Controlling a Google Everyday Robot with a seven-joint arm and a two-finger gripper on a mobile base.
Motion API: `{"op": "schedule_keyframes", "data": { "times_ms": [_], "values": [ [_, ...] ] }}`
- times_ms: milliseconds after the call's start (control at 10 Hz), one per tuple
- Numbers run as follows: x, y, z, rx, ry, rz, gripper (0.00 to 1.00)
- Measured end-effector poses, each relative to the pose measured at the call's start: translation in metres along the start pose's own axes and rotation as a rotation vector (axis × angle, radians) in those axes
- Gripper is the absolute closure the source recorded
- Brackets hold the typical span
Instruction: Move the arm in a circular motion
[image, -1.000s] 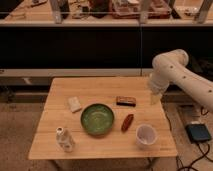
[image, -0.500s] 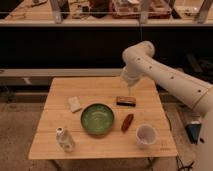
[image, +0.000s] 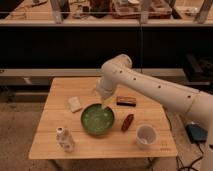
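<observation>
The arm (image: 155, 89), cream-white w/ small dark dots, comes in from the right edge, runs up-left across the bench (image: 100, 150) to a bulbous joint over the bench's back part, then bends down. Its narrow pale tip, the gripper (image: 106, 104), hangs above the green bowl (image: 97, 121), approx. mid-bench. Whether it touches the rim can't be told. Gripper's state: can't tell either, and nothing is seen held.

On the wooden bench:
- A pale block (image: 75, 104) lies left of the gripper, just beside the bowl's back-left edge.
- A dark rectangular bar (image: 126, 101) lies right of the gripper.
- A reddish-brown oblong item (image: 127, 122) lies just right of the bowl.
- A white cup (image: 146, 136) stands upright at the front right.
- A small white bottle (image: 65, 140) sits at the front left, upright.

A blue object (image: 196, 132) lies on the floor to the right, below the arm. Dark shelving runs behind the bench.
</observation>
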Motion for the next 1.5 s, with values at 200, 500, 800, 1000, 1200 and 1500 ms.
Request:
{"op": "schedule_keyframes", "data": {
  "times_ms": [200, 500, 800, 1000, 1200, 1500],
  "values": [
    [-0.016, 0.048, -0.004, -0.029, 0.005, -0.073, 0.35],
    [0.007, 0.137, -0.020, -0.104, 0.058, -0.092, 0.35],
    [0.081, 0.188, -0.060, -0.121, 0.185, 0.014, 0.35],
    [0.140, 0.185, -0.091, -0.103, 0.289, 0.114, 0.35],
    [0.207, 0.161, -0.112, -0.086, 0.405, 0.234, 0.35],
    [0.254, 0.076, -0.081, -0.094, 0.502, 0.347, 0.35]
  ]
}}
